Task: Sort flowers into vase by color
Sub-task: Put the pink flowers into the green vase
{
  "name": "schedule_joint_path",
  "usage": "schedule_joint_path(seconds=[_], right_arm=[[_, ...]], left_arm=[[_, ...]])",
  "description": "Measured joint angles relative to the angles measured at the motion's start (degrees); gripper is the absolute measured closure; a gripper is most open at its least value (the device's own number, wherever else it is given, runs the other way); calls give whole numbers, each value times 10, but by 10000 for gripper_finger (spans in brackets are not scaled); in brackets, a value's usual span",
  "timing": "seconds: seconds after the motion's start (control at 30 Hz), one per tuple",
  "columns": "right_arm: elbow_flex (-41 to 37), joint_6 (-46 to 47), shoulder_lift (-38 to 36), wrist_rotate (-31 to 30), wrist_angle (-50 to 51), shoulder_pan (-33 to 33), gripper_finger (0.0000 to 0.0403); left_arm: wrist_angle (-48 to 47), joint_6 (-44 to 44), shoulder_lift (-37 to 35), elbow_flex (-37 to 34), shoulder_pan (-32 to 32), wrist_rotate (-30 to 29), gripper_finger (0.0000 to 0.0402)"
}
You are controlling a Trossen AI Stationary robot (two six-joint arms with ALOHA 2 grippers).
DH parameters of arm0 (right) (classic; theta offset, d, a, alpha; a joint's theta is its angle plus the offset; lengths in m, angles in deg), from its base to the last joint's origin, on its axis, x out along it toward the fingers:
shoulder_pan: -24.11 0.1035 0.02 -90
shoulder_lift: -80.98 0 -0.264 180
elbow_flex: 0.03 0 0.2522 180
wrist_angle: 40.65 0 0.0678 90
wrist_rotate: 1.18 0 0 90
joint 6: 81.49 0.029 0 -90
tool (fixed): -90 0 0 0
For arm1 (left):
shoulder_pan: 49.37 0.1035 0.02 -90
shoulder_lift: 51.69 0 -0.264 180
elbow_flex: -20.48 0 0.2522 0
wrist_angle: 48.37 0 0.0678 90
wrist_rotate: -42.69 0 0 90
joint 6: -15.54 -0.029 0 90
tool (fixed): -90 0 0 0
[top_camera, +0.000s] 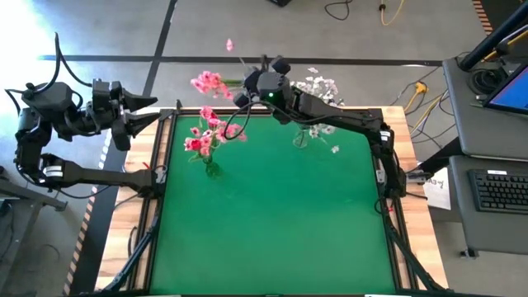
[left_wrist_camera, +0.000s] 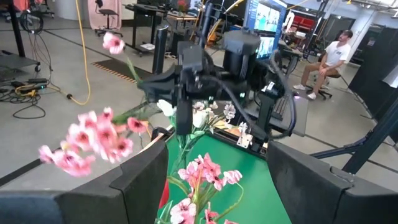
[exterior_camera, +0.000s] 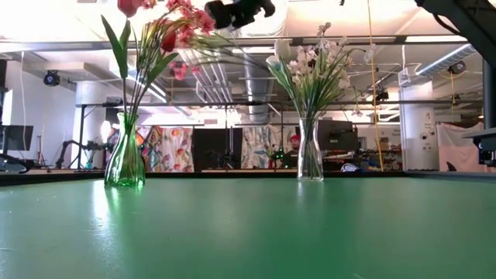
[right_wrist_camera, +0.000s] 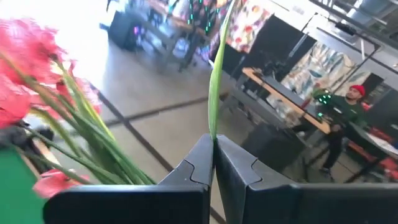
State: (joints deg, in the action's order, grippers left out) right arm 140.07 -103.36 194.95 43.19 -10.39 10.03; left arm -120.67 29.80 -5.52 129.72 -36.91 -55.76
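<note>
A green glass vase (top_camera: pixel 211 167) (exterior_camera: pixel 125 163) stands on the green mat at the far left, with pink and red flowers (top_camera: pixel 202 140) in it. A clear vase (exterior_camera: pixel 310 159) at the far middle holds white flowers (exterior_camera: pixel 314 62). My right gripper (right_wrist_camera: pixel 214 149) (top_camera: pixel 246 92) hangs high over the table's far edge, above and between the two vases. It is shut on the thin green stem of a pink flower (top_camera: pixel 206 82) (left_wrist_camera: pixel 87 140). My left gripper (top_camera: pixel 157 111) waits open at the table's far left corner, empty. My right gripper pinches the pink flower's thin green stem (right_wrist_camera: pixel 212 127) between its two shut fingertips. The fingers lie about level and point toward the table's far left, across the stem. The flower is lifted clear of both vases, and its blossoms (top_camera: pixel 206 82) reach past the far edge.
The near half of the green mat (top_camera: pixel 272 231) is free room. A desk with a keyboard (top_camera: pixel 499 190) stands off the table's right side, and cables lie on the floor behind. A person (left_wrist_camera: pixel 329 56) sits in the room beyond the table.
</note>
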Motion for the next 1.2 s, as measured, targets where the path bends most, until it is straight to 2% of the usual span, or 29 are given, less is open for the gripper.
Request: schedule_joint_path(seconds=[0.4, 0.63, 0.97, 1.2], right_arm=[[0, 11, -13, 62, -102, -10, 394], [0, 40, -13, 134, -177, -13, 394], [0, 44, -13, 155, -250, -42, 394], [0, 134, -13, 247, -236, -63, 394]], left_arm=[[0, 0, 0, 0, 0, 0, 142], [0, -3, 0, 0, 0, 0, 142], [0, -3, 0, 0, 0, 0, 142], [0, -7, 0, 0, 0, 0, 142]])
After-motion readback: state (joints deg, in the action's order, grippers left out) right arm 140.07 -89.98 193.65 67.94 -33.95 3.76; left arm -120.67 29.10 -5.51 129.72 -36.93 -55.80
